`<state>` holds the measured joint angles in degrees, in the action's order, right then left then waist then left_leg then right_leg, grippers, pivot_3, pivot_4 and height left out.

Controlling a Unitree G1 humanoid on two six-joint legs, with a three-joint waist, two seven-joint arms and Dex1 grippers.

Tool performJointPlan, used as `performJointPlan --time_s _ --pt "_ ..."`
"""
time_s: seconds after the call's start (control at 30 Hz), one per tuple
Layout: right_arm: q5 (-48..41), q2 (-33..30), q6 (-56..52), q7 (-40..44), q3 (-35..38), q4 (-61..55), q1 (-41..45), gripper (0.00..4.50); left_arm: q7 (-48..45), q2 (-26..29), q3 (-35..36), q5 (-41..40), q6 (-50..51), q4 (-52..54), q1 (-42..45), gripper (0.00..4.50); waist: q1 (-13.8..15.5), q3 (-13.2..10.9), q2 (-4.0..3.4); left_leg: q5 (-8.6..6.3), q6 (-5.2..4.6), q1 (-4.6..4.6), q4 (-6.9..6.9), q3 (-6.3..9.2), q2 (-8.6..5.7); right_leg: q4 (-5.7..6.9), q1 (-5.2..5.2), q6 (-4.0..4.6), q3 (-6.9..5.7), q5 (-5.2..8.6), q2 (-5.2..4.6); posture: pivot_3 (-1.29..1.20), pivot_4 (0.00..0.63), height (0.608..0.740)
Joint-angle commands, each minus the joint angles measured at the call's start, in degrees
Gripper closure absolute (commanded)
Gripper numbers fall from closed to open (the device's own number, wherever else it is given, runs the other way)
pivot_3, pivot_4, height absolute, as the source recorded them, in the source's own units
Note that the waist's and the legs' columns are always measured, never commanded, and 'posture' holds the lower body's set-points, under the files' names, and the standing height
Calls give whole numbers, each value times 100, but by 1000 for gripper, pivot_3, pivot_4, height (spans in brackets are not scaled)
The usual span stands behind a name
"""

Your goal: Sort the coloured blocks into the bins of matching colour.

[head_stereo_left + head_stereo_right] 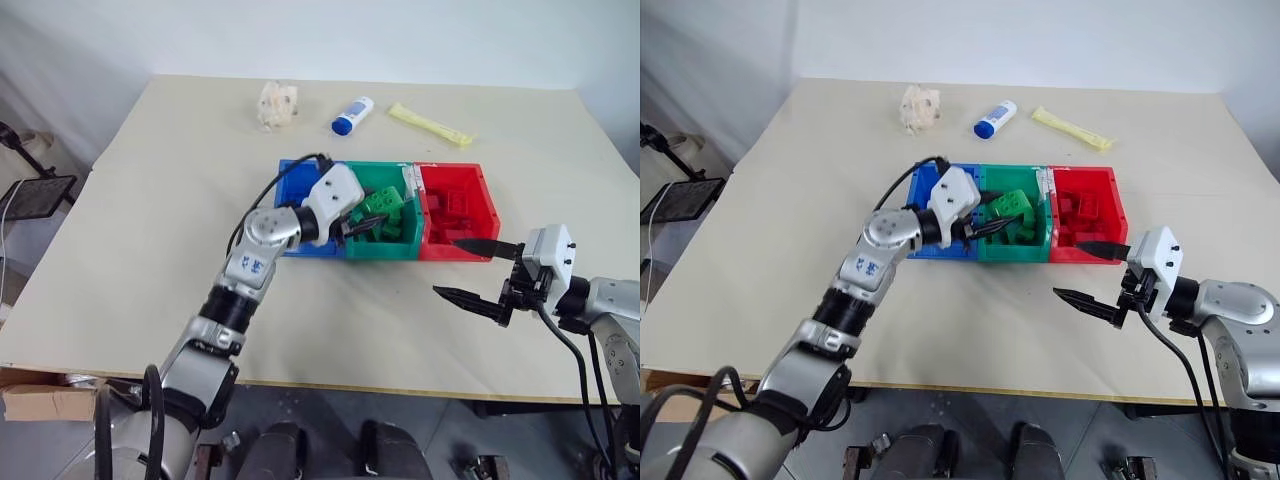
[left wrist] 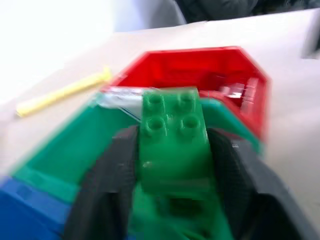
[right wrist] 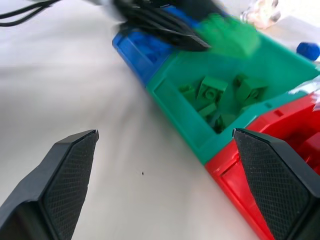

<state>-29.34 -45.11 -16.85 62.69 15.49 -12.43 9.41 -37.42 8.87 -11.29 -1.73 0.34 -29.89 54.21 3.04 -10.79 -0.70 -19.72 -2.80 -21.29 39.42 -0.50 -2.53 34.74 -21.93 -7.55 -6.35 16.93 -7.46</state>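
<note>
Clamped in the left gripper, a green block hangs over the green bin, studs up, apparently brought there to be dropped among the green blocks already inside. Right gripper waits with fingers wide apart and empty above the table, near the red bin. No readable writing shows.

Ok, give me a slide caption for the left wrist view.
Left gripper holds a green block over the green bin, red bin beyond.
</note>
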Motion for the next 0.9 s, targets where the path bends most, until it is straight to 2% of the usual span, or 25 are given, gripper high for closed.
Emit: performJointPlan --time_s 0.03,0.1,0.13,0.23,0.37,0.47,0.6,0.77,0.9 --pt "-149 -18 -7 -128 194 -240 -69 0 28 -46 113 -13 -262 -191 100 850 -14 0 0 0 0 0 -3 0 0 0 -2 0 0 0 0 0 150 740" --pt "-162 -33 0 -137 189 -246 -94 0 -103 22 166 -91 -371 -149 77 158 -13 -3 5 0 0 -1 -8 -1 2 1 -6 0 -1 0 2 0 150 740" --pt "-166 -42 7 -135 186 -237 -96 0 -195 64 206 -162 -420 -92 46 28 -13 -3 5 0 0 -2 -8 -1 2 2 -8 0 -1 0 2 0 150 740" --pt "-169 -89 17 -74 162 -149 -30 0 -567 221 403 -514 -283 262 -131 28 -17 -3 5 1 0 -2 -6 -3 2 3 -7 0 1 0 1 0 150 740" --pt "-123 -213 63 143 104 161 185 0 -1269 819 558 -929 -7 1227 -833 28 -106 -2 4 1 0 3 -9 -2 5 8 -8 0 5 0 2 0 150 740" --pt "7 -448 159 510 -11 607 342 0 -2052 1746 813 -1250 285 1760 -1748 28 -160 -2 3 1 0 3 -8 0 6 6 -6 1 6 0 1 0 150 740" --pt "181 -726 372 892 -99 1132 397 0 -2534 2426 1091 -1505 349 1763 -2311 28 -169 -2 3 0 1 5 -9 2 9 5 -7 3 11 2 0 0 150 740" --pt "358 -927 746 1296 -71 1770 400 0 -2591 2840 1551 -1564 35 1506 -2626 28 -109 -2 3 0 -3 1 11 43 -1 -14 26 3 21 1 -13 0 150 740" --pt "392 -919 851 1340 -78 1991 495 0 -2665 2899 1657 -1611 -5 1455 -2687 28 -149 -3 2 -3 1 2 9 48 1 -15 28 3 19 1 -15 0 150 740"
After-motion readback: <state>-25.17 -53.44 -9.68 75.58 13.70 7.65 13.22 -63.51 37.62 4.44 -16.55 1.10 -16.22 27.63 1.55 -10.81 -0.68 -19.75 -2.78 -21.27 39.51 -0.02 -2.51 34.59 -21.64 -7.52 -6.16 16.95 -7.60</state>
